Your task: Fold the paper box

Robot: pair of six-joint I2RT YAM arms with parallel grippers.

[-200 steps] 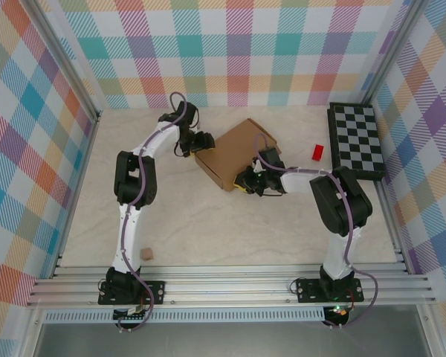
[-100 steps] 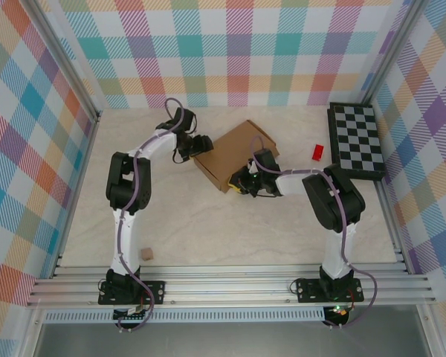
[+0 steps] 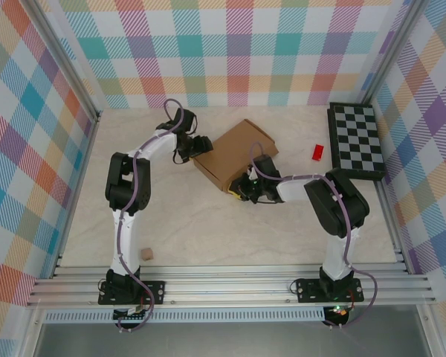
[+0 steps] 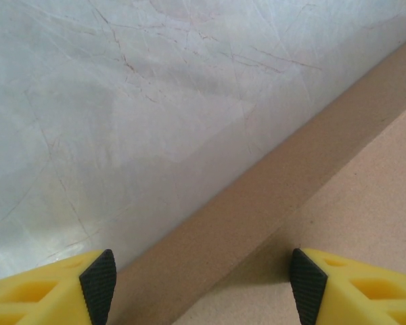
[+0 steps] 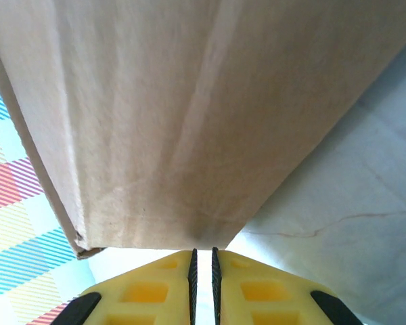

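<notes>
**Right gripper shifts to the box's near corner**

Over the last second the right gripper (image 5: 203, 254) has slid along the paper box (image 3: 234, 149) to its near corner. The left arm's elbow has swung outward, and the box has barely moved. That looks like settling in before a fold.

The right fingers are closed to a slit at the card edge just ahead; whether they pinch card I cannot tell. The left gripper (image 4: 203, 277) is released and spread wide, with a box wall passing between its fingers. The box's long axis runs diagonally, from the left gripper away to the far right.
</notes>
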